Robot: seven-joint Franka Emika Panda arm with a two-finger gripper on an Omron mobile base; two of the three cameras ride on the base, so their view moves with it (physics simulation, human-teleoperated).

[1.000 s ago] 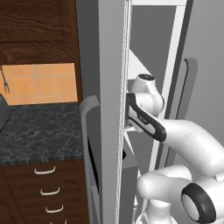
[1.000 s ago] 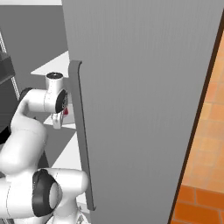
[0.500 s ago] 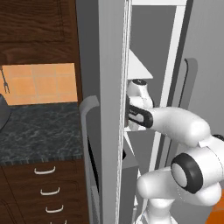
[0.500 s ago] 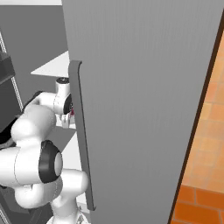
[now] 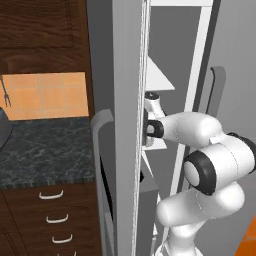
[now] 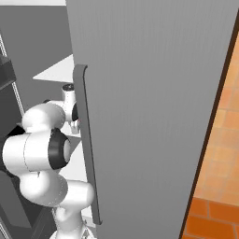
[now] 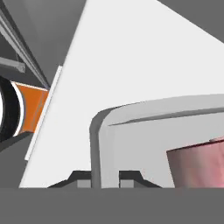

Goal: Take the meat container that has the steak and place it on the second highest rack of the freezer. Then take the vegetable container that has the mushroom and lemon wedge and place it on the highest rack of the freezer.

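1. Since a second ago the arm has folded: its elbow has swung up and toward the cameras, now bulking large in both base views, while the wrist has stayed inside the freezer [image 5: 125, 60] at about the same shelf height.

2. The gripper [image 7: 105, 180] reaches into the open compartment. In the hand view its two dark tips sit either side of the wall of the meat container [image 7: 144, 131], close against it. They look closed on that wall, or just starting to loosen; I cannot tell which.

3. The steak [image 7: 197, 168] shows as a pink slab inside the container, at the lower right of the hand view.

4. The container lies on a white shelf [image 7: 131, 57] that spreads away behind it. In the left base view the hand is level with the shelf below the topmost one, so I judge this to be the second highest rack [image 5: 155, 144], though the door edge hides much of it.

5. Risks from here:
- If the fingers part too little before the hand backs out, they could drag the container toward the shelf edge.
- The folded elbow sits near the door [image 6: 154, 93] and its handle [image 6: 86, 140]; a wide swing on withdrawal could knock it.

6. The vegetable container part of the task is not yet done.
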